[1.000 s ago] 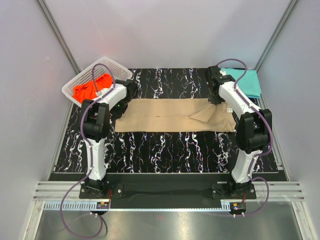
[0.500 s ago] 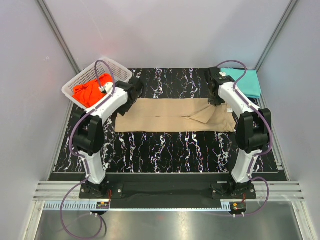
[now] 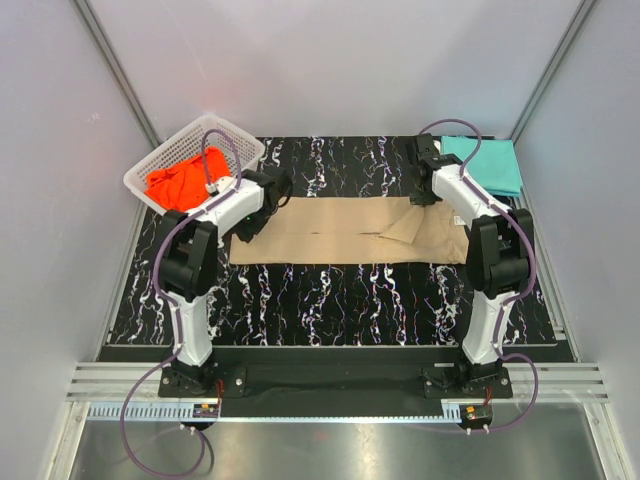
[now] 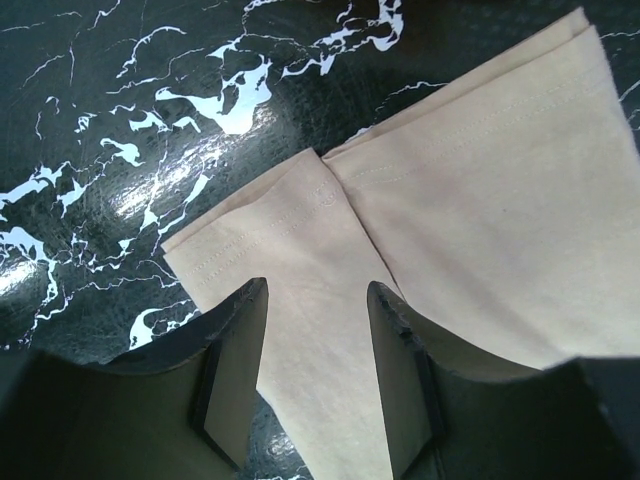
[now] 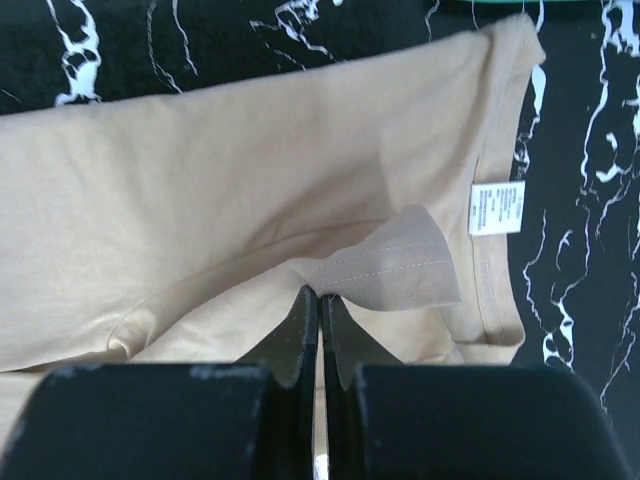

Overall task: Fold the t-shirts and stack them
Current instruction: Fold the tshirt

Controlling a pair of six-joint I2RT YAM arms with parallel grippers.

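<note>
The tan t-shirt (image 3: 340, 232) lies folded into a long strip across the middle of the table. My left gripper (image 3: 272, 190) is open and hovers low over its left end, nearer the front corner, both fingertips above the cloth. My right gripper (image 5: 320, 297) is shut, its tips pinching the stitched sleeve flap (image 5: 400, 265) near the collar end; in the top view it is at the strip's back right (image 3: 428, 196). The teal t-shirt (image 3: 490, 165) lies folded at the back right corner. The orange-red t-shirt (image 3: 185, 175) sits crumpled in the basket.
A white lattice basket (image 3: 232, 135) stands at the back left, on the black marbled mat (image 3: 330, 295). White walls with metal posts enclose the back and sides. A white label (image 5: 496, 208) shows inside the tan shirt's collar.
My left arm has shifted and turned slightly over the strip's left end. My right gripper has shifted slightly left and stays at the sleeve.
</note>
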